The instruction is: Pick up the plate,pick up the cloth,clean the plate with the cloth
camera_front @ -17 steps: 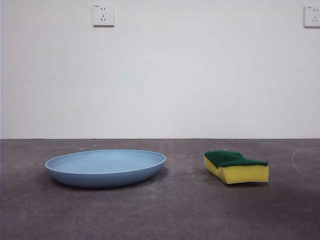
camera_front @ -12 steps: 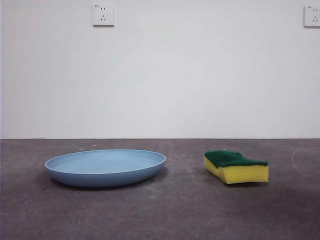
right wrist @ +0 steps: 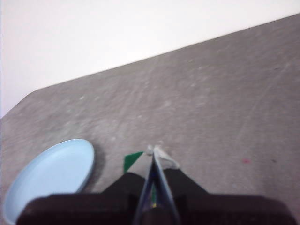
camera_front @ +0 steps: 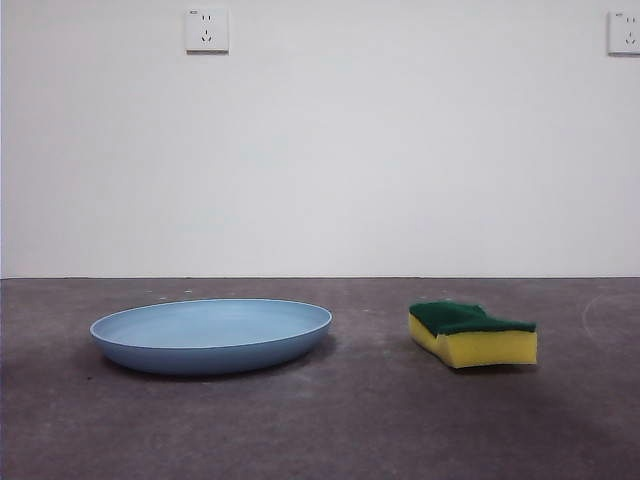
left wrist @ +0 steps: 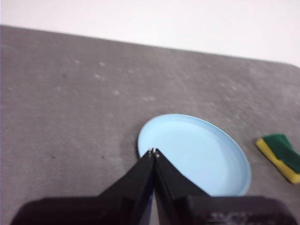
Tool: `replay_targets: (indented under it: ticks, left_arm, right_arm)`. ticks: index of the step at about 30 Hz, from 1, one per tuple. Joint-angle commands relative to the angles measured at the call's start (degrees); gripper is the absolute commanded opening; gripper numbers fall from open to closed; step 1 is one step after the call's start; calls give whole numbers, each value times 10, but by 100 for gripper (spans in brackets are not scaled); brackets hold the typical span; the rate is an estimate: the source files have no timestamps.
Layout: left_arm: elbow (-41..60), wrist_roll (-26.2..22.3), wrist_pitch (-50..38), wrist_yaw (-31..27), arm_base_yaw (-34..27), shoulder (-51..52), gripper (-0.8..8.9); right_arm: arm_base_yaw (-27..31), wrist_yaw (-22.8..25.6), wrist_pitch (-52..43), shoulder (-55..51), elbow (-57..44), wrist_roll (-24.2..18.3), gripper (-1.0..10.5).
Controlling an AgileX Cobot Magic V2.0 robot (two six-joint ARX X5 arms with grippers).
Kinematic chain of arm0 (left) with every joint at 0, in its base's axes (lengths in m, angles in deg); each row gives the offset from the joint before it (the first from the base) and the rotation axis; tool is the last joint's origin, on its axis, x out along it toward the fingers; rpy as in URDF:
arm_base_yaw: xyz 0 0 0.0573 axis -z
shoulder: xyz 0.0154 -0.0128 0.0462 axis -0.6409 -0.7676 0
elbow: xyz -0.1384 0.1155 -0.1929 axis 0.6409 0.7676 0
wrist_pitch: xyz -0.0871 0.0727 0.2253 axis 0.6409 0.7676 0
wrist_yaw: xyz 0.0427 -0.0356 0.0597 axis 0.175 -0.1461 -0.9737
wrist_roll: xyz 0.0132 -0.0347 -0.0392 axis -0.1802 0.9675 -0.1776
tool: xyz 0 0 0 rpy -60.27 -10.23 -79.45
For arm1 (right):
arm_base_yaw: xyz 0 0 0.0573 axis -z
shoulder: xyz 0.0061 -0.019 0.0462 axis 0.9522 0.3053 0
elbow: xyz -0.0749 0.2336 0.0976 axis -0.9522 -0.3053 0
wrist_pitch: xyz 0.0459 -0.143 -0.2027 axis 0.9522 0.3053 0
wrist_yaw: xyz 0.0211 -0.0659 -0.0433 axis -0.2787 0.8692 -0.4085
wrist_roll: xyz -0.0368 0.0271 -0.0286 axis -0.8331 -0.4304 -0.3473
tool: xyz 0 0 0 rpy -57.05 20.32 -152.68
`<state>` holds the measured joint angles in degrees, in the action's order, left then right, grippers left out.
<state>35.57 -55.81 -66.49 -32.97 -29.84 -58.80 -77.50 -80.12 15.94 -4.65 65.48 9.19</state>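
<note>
The light-blue plate point(camera_front: 212, 334) lies flat on the grey table at the left of the front view. The cloth, a yellow sponge with a green top point(camera_front: 472, 334), lies to its right, apart from it. My left gripper point(left wrist: 153, 153) is shut and empty, held high short of the plate point(left wrist: 197, 157); the sponge point(left wrist: 281, 154) shows beside the plate. My right gripper point(right wrist: 154, 151) is shut and empty, held high short of the sponge, of which only a green corner point(right wrist: 132, 160) shows; the plate point(right wrist: 51, 176) lies off to one side. Neither arm shows in the front view.
The grey table point(camera_front: 380, 420) ends at a white wall. Two wall sockets point(camera_front: 206, 30) hang high on the wall.
</note>
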Motion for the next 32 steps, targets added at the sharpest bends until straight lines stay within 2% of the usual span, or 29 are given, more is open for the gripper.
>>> replay_targets:
  ticks: [1,4,9,11,12,14,16,21,32]
  left_arm:
    - [-60,8,31,24,-2,-58,-6]
    - [-127,0,80,46,-2,-125,-5]
    - [-218,-61,144,79,-2,-226,16]
    - [-239,-71,157,85,-2,-255,131]
    - [-247,-71,160,88,-2,-271,244]
    - [-254,-70,158,96,-2,-294,374]
    - [-256,-70,153,95,-2,-320,381]
    - [-258,-70,124,95,-2,-409,377]
    - [-262,-51,-56,92,-2,-649,374]
  right_arm:
    - [0,-29,7,54,43,-38,-7]
    - [0,-71,38,109,88,-65,-4]
    - [0,-148,130,207,174,-110,19]
    - [0,-161,151,234,198,-117,138]
    - [0,-160,160,252,212,-117,268]
    - [0,-159,163,268,226,-117,419]
    - [0,-159,163,281,235,-117,480]
    - [0,-159,163,290,242,-117,477]
    - [0,-157,163,290,242,-117,476]
